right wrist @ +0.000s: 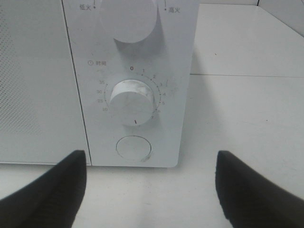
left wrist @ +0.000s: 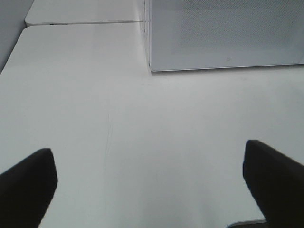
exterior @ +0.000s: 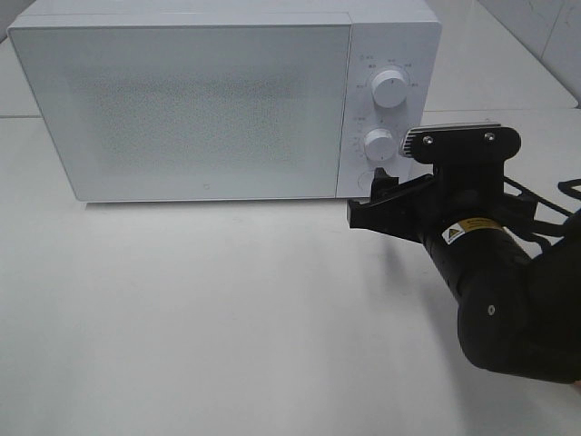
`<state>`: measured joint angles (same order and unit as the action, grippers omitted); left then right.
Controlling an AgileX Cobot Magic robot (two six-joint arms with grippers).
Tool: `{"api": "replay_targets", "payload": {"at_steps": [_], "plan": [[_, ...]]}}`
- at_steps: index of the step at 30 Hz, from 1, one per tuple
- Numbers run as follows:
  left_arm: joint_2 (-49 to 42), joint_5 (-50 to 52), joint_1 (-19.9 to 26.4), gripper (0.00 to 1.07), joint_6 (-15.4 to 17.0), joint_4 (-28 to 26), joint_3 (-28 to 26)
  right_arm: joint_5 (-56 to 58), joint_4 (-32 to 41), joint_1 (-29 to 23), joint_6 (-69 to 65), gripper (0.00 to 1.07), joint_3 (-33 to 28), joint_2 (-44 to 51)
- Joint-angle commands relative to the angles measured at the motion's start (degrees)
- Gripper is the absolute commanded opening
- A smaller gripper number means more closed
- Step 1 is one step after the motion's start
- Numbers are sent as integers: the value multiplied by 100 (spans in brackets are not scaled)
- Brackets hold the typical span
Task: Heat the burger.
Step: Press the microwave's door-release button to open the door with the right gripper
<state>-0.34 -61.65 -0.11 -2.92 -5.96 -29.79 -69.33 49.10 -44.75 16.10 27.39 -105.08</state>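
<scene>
The burger is out of view; the white microwave point(exterior: 200, 100) stands at the back of the table with its frosted door shut. My right gripper point(exterior: 374, 195) is open, hovering just in front of the lower end of the control panel. In the right wrist view its fingers point(right wrist: 52, 190) flank the round button point(right wrist: 134, 147) under the timer knob point(right wrist: 133, 97) without touching them. My left gripper point(left wrist: 152, 185) is open over bare table, well in front of the microwave's left corner point(left wrist: 152, 66). It holds nothing and does not show in the exterior view.
The panel carries an upper power knob point(exterior: 390, 88) and a lower timer knob point(exterior: 379, 143). The white table point(exterior: 227, 318) runs wide in front of the microwave. A seam to a second table top point(left wrist: 80, 21) lies behind, left of the microwave.
</scene>
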Motion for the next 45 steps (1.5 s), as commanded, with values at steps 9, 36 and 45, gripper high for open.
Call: {"api": "replay_targets", "payload": {"at_steps": [9,36,45], "plan": [[-92,57,6,100,6,-34,23,-567,-63,11,-1759,70,46,-34],[-92,57,6,100,6,-34,23,155,-34,11,-8606,0,46,-34],[-92,57,6,100,6,-34,23,413,-86,11,-9242,0,149,-487]]}}
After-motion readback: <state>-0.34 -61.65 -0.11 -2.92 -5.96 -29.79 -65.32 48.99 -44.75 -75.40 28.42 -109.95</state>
